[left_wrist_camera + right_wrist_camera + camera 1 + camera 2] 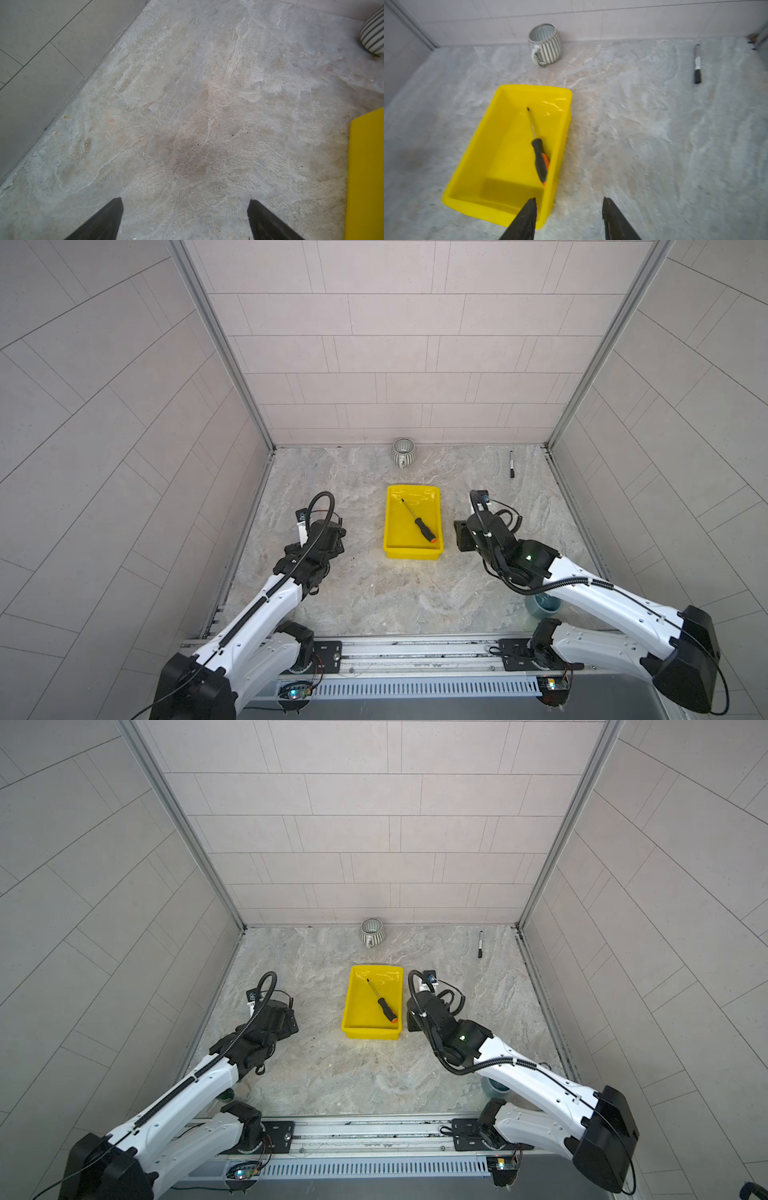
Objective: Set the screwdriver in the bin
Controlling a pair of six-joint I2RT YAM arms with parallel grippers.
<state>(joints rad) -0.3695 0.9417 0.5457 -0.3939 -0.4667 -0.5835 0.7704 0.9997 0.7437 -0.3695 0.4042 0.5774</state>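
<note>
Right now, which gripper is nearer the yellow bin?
Right. The right gripper is open beside the near right corner of the bin; the left gripper is farther away on its left side, over the table.

Back wall (407, 344): pale pinkish-grey tiles, staggered horiz. rows. Left side wall (104, 427) & right side wall (685, 427): same tile, seams running diag. in both top views. Alu posts (222, 344) at the back corners. Work surface (374, 597): marbled grey-beige stone look, matte, few dark specks. Metal rail (415, 649) along front edge, slotted grey strip (415, 689) below it. Light even, shadows soft.
</note>
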